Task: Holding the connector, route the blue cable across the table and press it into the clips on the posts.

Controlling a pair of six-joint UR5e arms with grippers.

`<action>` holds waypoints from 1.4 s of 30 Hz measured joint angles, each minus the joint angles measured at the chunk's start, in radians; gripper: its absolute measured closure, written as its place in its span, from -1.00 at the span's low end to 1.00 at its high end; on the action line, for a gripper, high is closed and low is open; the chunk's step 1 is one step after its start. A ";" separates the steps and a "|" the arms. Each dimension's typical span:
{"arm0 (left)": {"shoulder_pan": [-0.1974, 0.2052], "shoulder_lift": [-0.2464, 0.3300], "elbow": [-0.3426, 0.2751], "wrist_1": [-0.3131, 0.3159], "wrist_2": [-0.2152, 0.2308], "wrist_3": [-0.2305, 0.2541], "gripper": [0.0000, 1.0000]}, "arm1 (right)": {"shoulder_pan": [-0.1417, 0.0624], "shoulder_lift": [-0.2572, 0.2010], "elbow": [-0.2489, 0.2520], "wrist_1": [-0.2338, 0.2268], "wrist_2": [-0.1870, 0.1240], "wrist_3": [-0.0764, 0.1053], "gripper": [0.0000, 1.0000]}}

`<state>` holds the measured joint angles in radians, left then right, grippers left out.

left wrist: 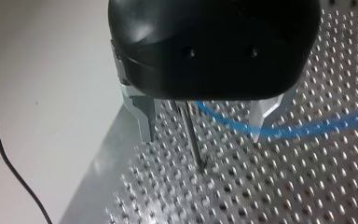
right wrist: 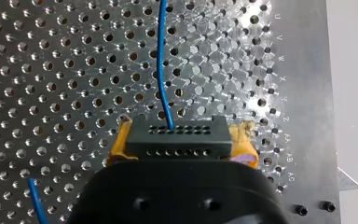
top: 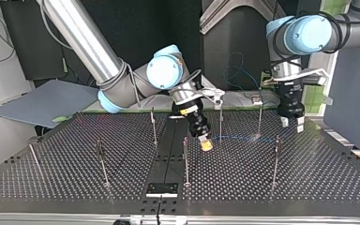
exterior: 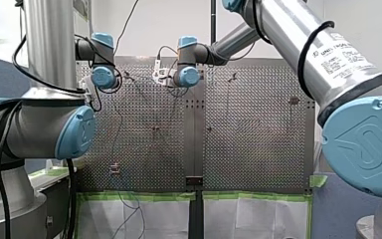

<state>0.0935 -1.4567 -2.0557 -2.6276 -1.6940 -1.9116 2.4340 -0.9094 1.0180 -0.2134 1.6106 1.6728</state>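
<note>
The connector (right wrist: 176,140) is clamped by the right gripper (right wrist: 181,141); the left gripper (left wrist: 203,134) is held spread, a post (left wrist: 194,140) framed between.

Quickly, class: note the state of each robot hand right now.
Left hand: open, astride a post.
Right hand: closed on the black connector.

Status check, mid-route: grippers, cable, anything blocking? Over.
Copy: right gripper shut on connector, blue cable trailing from it; left gripper open around a post, cable passing beside it. No other obstruction visible.
</note>
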 joint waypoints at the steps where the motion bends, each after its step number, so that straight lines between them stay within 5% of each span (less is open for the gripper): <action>1: -0.004 0.011 -0.005 -0.001 0.006 0.000 -1.00 | 0.000 0.000 0.000 0.001 0.001 0.000 1.00; 16: -0.058 0.053 -0.019 -0.058 0.021 0.068 -1.00 | -0.002 0.002 0.005 0.012 0.003 0.000 1.00; 29: -0.122 0.045 0.008 -0.003 0.017 0.175 -1.00 | -0.013 0.002 0.005 0.012 0.003 0.001 1.00; 42: -0.178 -0.050 0.093 0.049 -0.078 0.290 -1.00 | -0.018 0.003 0.005 0.012 0.003 0.000 1.00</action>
<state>-0.0850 -1.5069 -1.9630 -2.5785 -1.7721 -1.6218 2.4158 -0.9061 1.0227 -0.2015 1.6139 1.6724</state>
